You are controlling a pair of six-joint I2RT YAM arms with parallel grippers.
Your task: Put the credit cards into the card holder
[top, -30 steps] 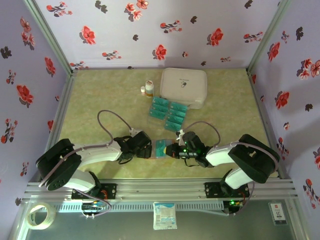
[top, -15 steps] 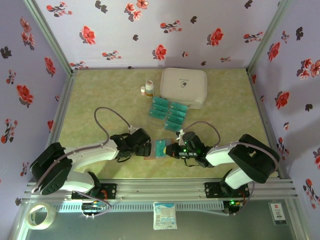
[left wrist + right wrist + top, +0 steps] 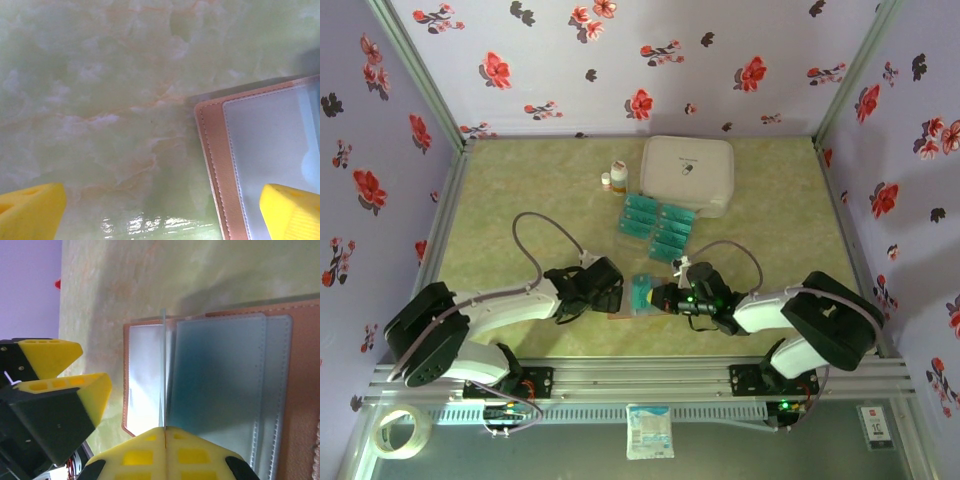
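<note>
One teal card (image 3: 215,380) is judged already sleeved in the open card holder (image 3: 295,405), laid near-centre on the surface (image 3: 520,200), its clear leaf pinched by the closed right tool (image 3: 165,432) beside the wide-open, empty left tool (image 3: 160,212); the other credit cards (image 3: 658,226) are left waiting farther back.

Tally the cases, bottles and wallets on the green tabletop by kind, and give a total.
Large white zipped case: 1
Small white bottles: 2
Reddish-brown leather-look folding wallet: 1
Total: 4
</note>
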